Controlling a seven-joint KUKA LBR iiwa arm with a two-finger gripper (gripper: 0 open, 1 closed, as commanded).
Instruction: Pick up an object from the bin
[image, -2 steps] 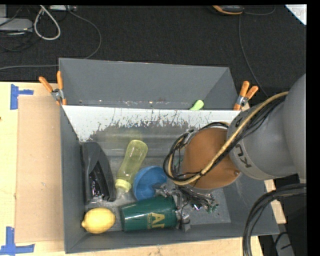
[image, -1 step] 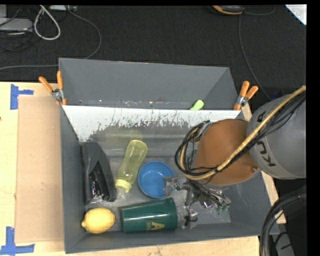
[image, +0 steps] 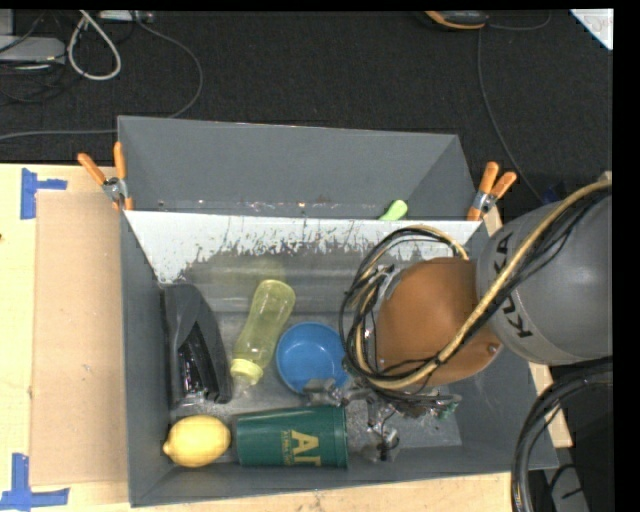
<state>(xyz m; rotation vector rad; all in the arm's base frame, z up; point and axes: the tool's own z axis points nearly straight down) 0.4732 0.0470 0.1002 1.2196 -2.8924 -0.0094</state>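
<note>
My gripper (image: 383, 428) is low in the bin's front right part, under the arm's orange cover. It is just right of a dark green can (image: 290, 437) with pale lettering, which lies on its side along the front wall. A blue bowl (image: 308, 355) sits just up and left of the gripper, close to it. Whether the gripper touches the can or the bowl I cannot tell; the cover and cables hide much of it.
A lemon (image: 197, 441) lies in the front left corner beside the can. A pale yellow bottle (image: 262, 329) lies left of the bowl, and a black stapler-like thing (image: 194, 345) along the left wall. A small yellow-green piece (image: 393, 210) rests high on the back wall.
</note>
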